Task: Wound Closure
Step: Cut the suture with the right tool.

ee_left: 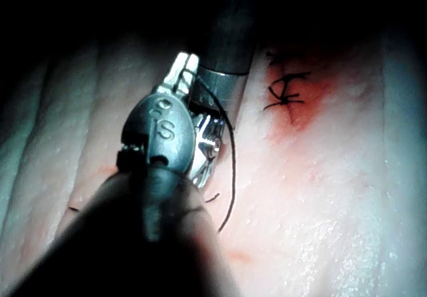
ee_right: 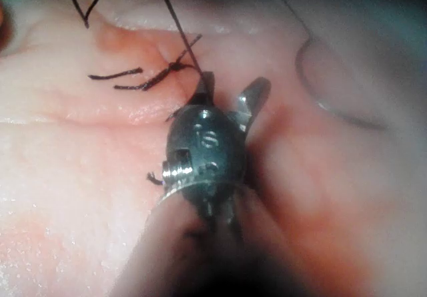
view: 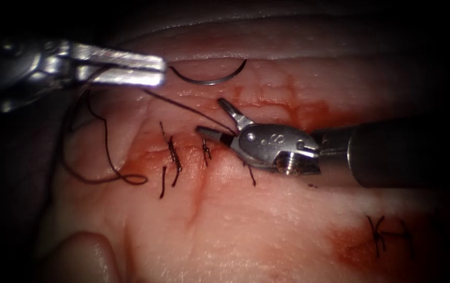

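left claw closed beside needle end | needle curved, outside tissue | right claw apart, empty

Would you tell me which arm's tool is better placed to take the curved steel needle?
Left, probably. The left arm's tool has its tip beside one end of the curved steel needle, lying on the pale tissue; the right arm's tool, open, is lower, at the dark thread.

Patchy red fluid, tied stitch lower right
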Controlling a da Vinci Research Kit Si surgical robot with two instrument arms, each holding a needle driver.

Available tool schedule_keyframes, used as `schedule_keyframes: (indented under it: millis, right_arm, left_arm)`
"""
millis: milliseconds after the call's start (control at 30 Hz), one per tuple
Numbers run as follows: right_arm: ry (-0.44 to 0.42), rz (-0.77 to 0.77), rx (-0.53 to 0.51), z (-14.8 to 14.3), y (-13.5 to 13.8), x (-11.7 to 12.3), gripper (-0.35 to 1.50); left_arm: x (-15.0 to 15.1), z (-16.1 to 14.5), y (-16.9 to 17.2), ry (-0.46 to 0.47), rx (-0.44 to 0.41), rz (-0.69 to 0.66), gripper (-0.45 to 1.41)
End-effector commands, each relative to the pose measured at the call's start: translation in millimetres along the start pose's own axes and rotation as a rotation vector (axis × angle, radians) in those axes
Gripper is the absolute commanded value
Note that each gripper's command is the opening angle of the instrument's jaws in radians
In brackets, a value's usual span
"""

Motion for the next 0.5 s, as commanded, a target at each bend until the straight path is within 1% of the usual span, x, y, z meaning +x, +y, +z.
schedule_keyframes:
  millis: [33, 67, 100, 133, 233, 267, 300, 333, 400, 433, 467, 500]
  right_arm:
    - [0.003, 0.000, 0.005, 0.6, -0.7, -0.4, -0.23]
    - [0.003, 0.000, 0.005, 0.6, -0.7, -0.4, -0.23]
    - [0.002, 0.000, -0.005, 0.6, -0.6, -0.4, -0.35]
    - [-0.019, -0.001, -0.036, 0.8, -0.5, -0.6, -0.35]
    - [-0.032, -0.004, -0.048, 1.1, -0.2, -1.0, -0.35]
    - [-0.035, -0.005, -0.050, 1.2, -0.1, -1.2, -0.35]
    - [-0.025, -0.009, -0.025, 1.3, 0.0, -1.5, -0.35]
    - [-0.018, -0.010, -0.012, 1.2, 0.1, -1.6, -0.16]
    - [-0.012, -0.012, 0.006, 0.5, 0.3, -1.7, 0.56]
    - [-0.012, -0.041, 0.033, -1.6, 1.5, -1.6, 1.23]
    - [-0.012, -0.041, 0.033, -1.6, 1.5, -1.6, 1.23]
    - [0.000, -0.057, 0.044, -2.8, 2.4, -1.6, 1.25]
  left_arm:
    - [-0.4, 0.5, 0.0, 0.002, -0.004, 0.002, -0.45]
    - [-0.4, 0.5, 0.0, 0.002, -0.004, 0.002, -0.45]
    - [-0.4, 0.5, 0.1, 0.001, -0.004, 0.003, -0.45]
    - [-0.3, 0.3, 0.5, 0.002, -0.007, 0.006, -0.45]
    - [0.0, 0.0, 0.8, 0.002, -0.011, 0.012, -0.45]
    - [0.2, -0.1, 0.9, 0.003, -0.012, 0.012, -0.45]
    - [0.4, -0.2, 1.0, 0.003, -0.014, 0.024, -0.45]
    - [0.6, -0.3, 1.1, 0.003, -0.015, 0.030, -0.45]
    - [0.8, -0.5, 1.3, 0.004, -0.016, 0.036, -0.45]
    - [0.9, -0.6, 1.8, 0.008, -0.023, 0.046, -0.45]
    - [0.9, -0.6, 1.8, 0.008, -0.023, 0.046, -0.45]
    - [0.9, -0.6, 2.2, 0.015, -0.029, 0.050, -0.45]
